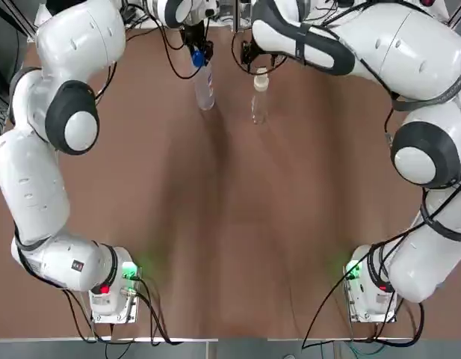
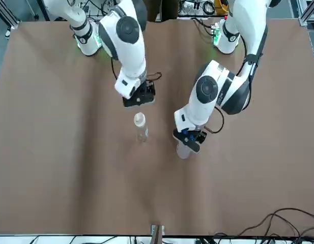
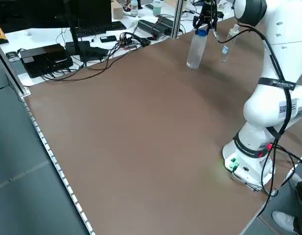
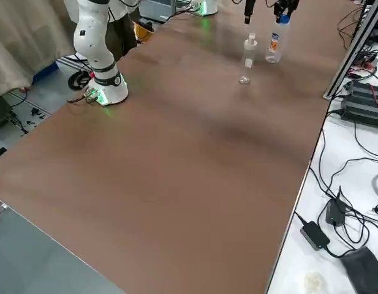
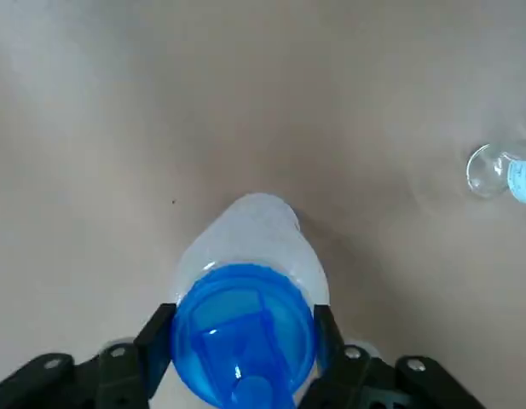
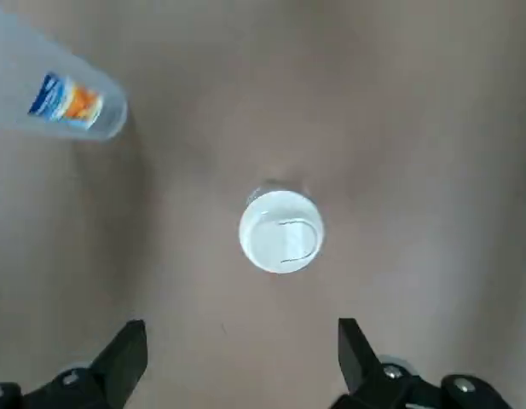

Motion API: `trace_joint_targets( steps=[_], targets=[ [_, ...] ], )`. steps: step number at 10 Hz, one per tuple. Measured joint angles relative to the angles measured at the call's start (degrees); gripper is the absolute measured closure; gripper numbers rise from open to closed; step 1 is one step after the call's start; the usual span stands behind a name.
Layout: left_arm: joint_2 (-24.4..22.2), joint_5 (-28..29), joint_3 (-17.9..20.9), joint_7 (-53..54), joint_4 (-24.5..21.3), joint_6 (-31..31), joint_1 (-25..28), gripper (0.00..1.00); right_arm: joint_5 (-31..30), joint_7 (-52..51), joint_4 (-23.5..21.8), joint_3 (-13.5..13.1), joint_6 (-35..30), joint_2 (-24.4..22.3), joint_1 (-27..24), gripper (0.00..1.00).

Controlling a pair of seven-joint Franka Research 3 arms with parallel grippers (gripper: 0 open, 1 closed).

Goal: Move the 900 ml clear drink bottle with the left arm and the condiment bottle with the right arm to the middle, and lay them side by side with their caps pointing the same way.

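**Two bottles stand up at the far end; one is held, one is not**

In the top view both bottles are at the 12 o'clock end of the table (image 1: 230, 224), far from the arms' bases. The clear drink bottle (image 1: 205, 86) stands there. The condiment bottle (image 1: 260, 105) stands close by, at its 3 o'clock, and they do not touch.

The left gripper (image 5: 239, 322) is at the top of the drink bottle. Its fingers (image 5: 156, 328) press on both sides of the blue cap (image 1: 198, 57), so it has hold of that bottle.

The right gripper (image 6: 239, 345) hangs above the condiment bottle. Its fingers (image 6: 126, 354) are spread wide and hold nothing. The white cap (image 6: 280, 232) is below them and a bit in front, not between them.

Both bottles point straight up. The middle of the table is at 6 o'clock from them in the top view. I think the right gripper must go down first, until the white cap sits between its fingers. After that, each bottle has to come toward 6 o'clock and be tipped over to lie flat.
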Motion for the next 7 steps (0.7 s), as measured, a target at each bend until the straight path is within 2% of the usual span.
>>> trace_joint_targets(
  steps=[3, 5, 7],
  targets=[
    [-0.01, -0.01, 0.03, -4.31, 0.24, 0.01, 0.06, 0.32, -0.37, -21.16, -0.24, -0.09, 0.0, 0.0, 0.66, 0.01],
    [-0.54, -0.01, 0.18, -13.83, 0.67, -0.03, 0.64, 0.32, -0.59, -36.92, -0.36, -0.66, 0.54, 0.01, 0.34, 0.01],
    [-1.47, -0.01, 0.66, -28.07, 0.68, -0.48, 1.33, 0.32, -0.61, -49.26, -0.4, -0.83, 1.93, 0.04, -0.08, 0.01]
  ],
)
